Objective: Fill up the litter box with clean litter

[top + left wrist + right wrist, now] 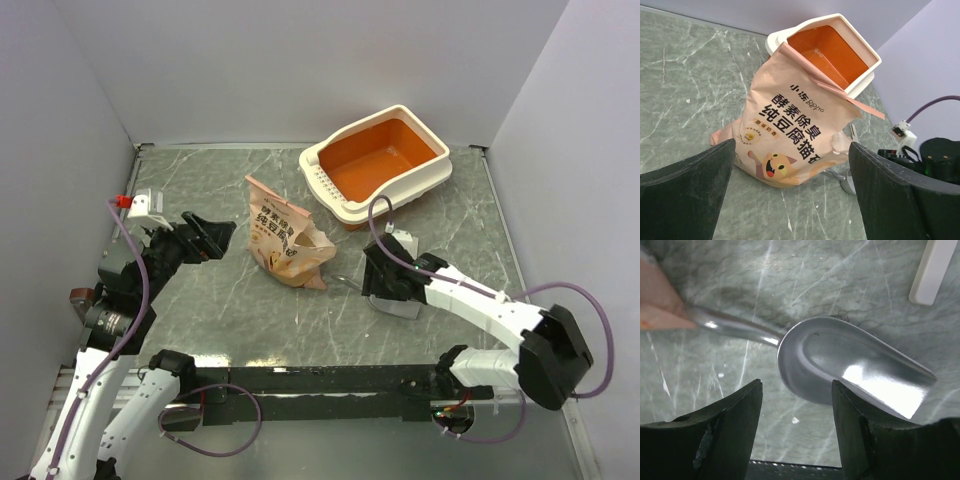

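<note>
- At the far right corner of the table (200,180), you've got the litter box (385,165) sitting at an angle, with its slotted end facing the middle of the table. It's a big plastic tray, orange inside with a cream-white rim. The left wrist view shows the floor of the litter box (827,50) totally bare, not a granule in it. So my read is the filling hasn't started at all.
- Around the middle of the table, the pink-orange paper bag (285,240) with the cartoon face is slumped over. It sits on the near-left side of the box, close but apart from it. From the left wrist the bag (790,135) looks creased, with a loose strip hanging off its top.
- Near the left edge, your left gripper (212,238) has its jaws spread wide with nothing in them. It's aimed at the bag and well short of touching it.
- Toward the near right side, your right gripper (796,384) hangs over the scoop with its jaws apart. The bowl sits under the gap and I see no clamp on it.
- The small grey metal scoop (840,365) lies flat on the table, bowl shiny and empty. Its handle runs off toward the bag's corner.
- The clean litter isn't visible anywhere, and I'd guess it's all inside the bag. There are a few pale specks on the table by the scoop, too small to call.
- What's left is basically everything: get the litter out of the bag and into the box.
</note>
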{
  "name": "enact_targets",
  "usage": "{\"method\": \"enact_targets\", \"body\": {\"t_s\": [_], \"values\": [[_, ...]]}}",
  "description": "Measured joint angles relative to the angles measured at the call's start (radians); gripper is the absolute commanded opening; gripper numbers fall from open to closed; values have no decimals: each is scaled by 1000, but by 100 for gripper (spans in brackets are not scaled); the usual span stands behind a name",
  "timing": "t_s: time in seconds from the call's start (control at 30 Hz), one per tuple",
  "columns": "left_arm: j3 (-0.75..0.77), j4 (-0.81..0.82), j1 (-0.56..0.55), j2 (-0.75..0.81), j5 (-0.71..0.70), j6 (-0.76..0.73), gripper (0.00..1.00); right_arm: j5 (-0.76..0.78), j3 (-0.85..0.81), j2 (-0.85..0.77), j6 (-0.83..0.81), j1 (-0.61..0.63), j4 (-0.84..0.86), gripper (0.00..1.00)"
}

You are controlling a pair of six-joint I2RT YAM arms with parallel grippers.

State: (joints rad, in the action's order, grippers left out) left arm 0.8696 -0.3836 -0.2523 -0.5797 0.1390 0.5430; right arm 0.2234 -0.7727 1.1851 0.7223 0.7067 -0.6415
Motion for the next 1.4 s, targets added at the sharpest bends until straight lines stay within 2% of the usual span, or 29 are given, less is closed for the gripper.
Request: {"method": "enact_targets", "body": {"t_s": [0.2,0.33,0.67,0.77,0.8,0.83,1.0,1.13,1.17,1.2,1.3,1.37,1.4], "values": [[0,-3,0,0,0,0,99,-2,-17,121,140,-23,12,58],[-2,-4,0,3,0,0,99,0,-17,143,208,-34,26,58],[-2,-4,0,6,4,-1,99,3,-20,211,283,-60,68,55],[-7,-3,0,6,6,-1,99,-4,-20,239,300,-64,93,35],[-10,-3,0,5,6,-1,99,-5,-20,243,303,-64,103,21],[-12,-3,0,4,7,-2,99,-7,-20,246,308,-65,114,16],[-18,-3,0,-1,7,-1,99,-8,-23,246,303,-68,130,0],[-19,-3,0,-1,8,-1,99,-8,-29,246,289,-72,127,0],[-19,-3,0,-1,8,-1,99,-9,-29,246,285,-72,127,3],[-19,-3,0,-2,8,-1,99,-9,-29,246,282,-72,127,21],[-19,-3,0,-5,8,-1,99,-8,-27,246,274,-72,132,26],[-19,-3,0,-8,13,-1,99,-7,-26,253,264,-74,132,33],[-19,-3,0,-10,15,-1,99,-7,-25,254,261,-74,132,33]]}}
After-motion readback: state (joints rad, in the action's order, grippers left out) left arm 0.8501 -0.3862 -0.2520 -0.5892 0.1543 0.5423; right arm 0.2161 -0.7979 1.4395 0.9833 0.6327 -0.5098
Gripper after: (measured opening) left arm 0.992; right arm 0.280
